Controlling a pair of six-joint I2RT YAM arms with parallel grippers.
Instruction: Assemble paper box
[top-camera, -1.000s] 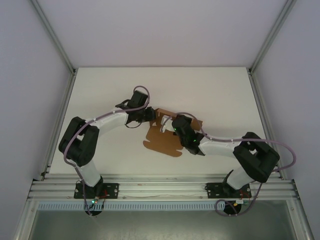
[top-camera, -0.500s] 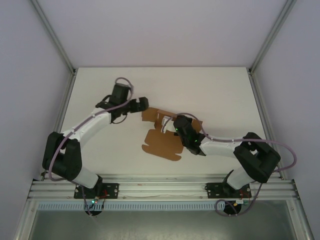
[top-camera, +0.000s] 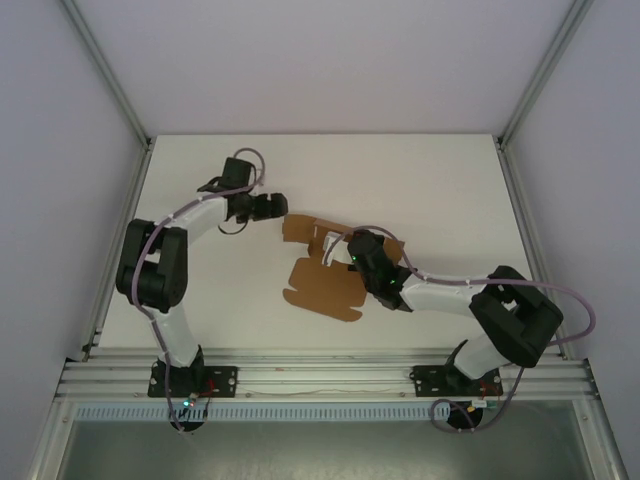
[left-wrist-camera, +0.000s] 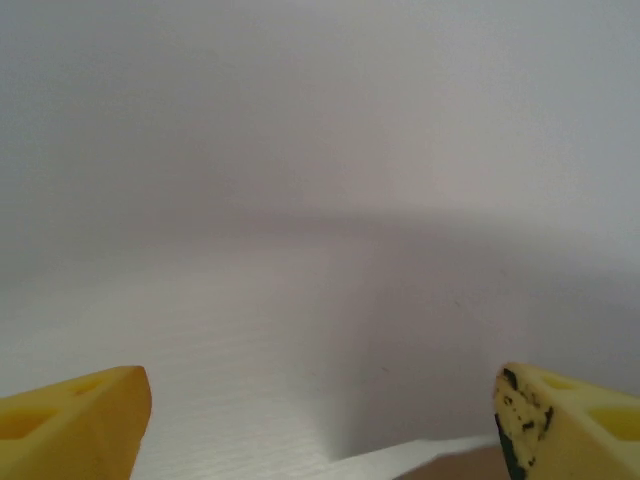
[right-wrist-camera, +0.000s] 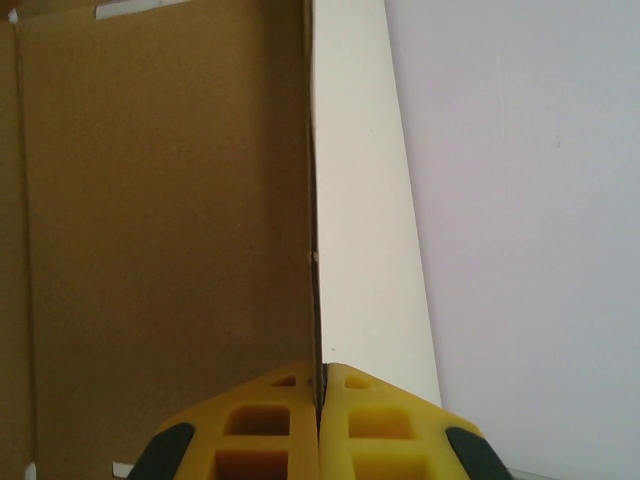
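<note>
the right pincer (right-wrist-camera: 318, 378) is closed tight on a thin upright wall of the paper box (right-wrist-camera: 160, 200). the cardboard edge runs straight ahead from between its yellow fingers (right-wrist-camera: 265, 412), and the brown sheet spreads out to that pincer's left. seen from above, the right pincer (top-camera: 343, 246) sits over the raised part of the paper box (top-camera: 325, 290), whose flat lobed flap lies on the white table (top-camera: 450, 180) just beside it. the left pincer (top-camera: 278, 206) hangs near the sheet's far corner. its fingers (left-wrist-camera: 75, 425) stand wide apart with nothing between them, a sliver of brown cardboard just under the right one.
</note>
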